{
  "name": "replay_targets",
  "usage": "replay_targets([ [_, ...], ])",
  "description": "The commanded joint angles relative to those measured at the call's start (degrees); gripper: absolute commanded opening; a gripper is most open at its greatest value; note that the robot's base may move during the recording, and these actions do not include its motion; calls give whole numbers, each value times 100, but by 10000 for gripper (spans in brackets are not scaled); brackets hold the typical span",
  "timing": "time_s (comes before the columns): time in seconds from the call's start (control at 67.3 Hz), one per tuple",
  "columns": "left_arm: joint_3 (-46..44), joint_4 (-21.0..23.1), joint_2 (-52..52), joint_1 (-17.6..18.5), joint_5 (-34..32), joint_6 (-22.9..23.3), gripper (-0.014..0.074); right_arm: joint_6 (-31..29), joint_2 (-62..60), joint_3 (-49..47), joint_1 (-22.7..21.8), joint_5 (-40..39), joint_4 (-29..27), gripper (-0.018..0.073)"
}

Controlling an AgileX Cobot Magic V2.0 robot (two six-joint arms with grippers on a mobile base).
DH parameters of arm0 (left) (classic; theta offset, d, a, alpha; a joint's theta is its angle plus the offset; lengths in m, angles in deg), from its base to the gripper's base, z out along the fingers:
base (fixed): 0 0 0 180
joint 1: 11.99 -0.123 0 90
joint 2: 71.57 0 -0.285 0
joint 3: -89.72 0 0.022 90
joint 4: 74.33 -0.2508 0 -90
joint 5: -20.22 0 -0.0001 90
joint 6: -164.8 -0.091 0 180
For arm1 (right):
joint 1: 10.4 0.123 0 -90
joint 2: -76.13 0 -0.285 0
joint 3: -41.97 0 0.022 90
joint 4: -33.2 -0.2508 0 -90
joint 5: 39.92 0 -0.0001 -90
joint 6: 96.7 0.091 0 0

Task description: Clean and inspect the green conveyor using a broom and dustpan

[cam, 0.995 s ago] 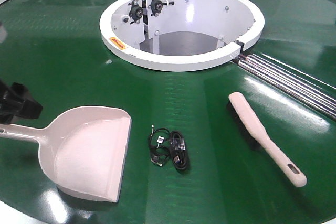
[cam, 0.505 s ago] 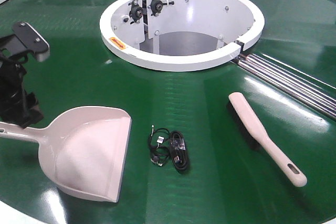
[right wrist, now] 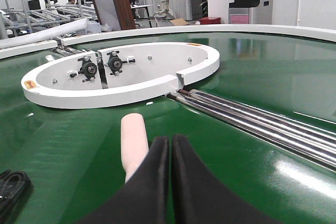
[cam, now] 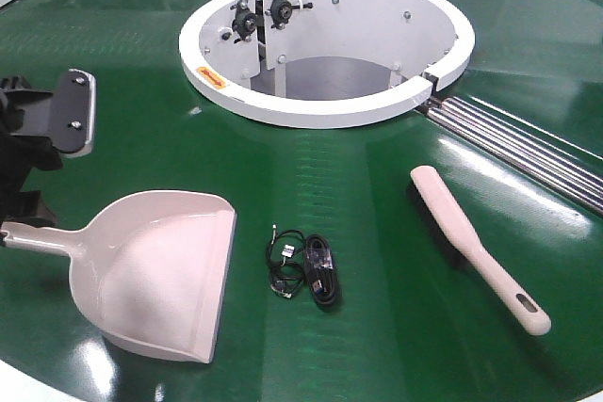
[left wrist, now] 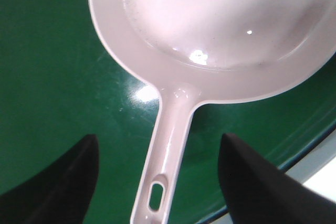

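The green conveyor (cam: 358,195) fills the front view. The dustpan (cam: 155,270) lies flat on it at the front left, with its handle (cam: 38,237) pointing left. My left gripper (cam: 21,206) is at the left edge over the handle's end. In the left wrist view it (left wrist: 159,140) is open, with its fingers either side of the dustpan handle (left wrist: 170,129) and clear of it. The broom (cam: 462,233) lies on the belt at the right. My right gripper (right wrist: 169,139) is shut and empty, just right of the broom's end (right wrist: 134,140). It is out of the front view.
A coiled black cable (cam: 306,268) lies between the dustpan and the broom, and shows in the right wrist view (right wrist: 10,187). The white central ring (cam: 325,44) stands behind. Steel rollers (cam: 528,152) run along the right. The belt's white rim (left wrist: 320,166) is close to the handle.
My left arm has come in from the left edge, and its wrist has swung over the dustpan handle. The dustpan, broom and cable have not moved.
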Motion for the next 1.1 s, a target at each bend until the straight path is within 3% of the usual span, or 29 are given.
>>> replay_targets([
  [0.0, -169, 0, 70, 27, -168, -220, 459, 3, -109, 121, -4, -435, 80, -10],
  [0.223, -169, -229, 408, -68, -173, -292, 459, 3, -109, 121, -4, -435, 80, -10],
  [0.475, -169, -245, 618, -105, -281, -833, 459, 3, -109, 121, -4, -435, 80, -10],
  [1.084, -162, -381, 972, -110, -382, -838, 459, 3, -109, 121, -4, -435, 80, -10],
])
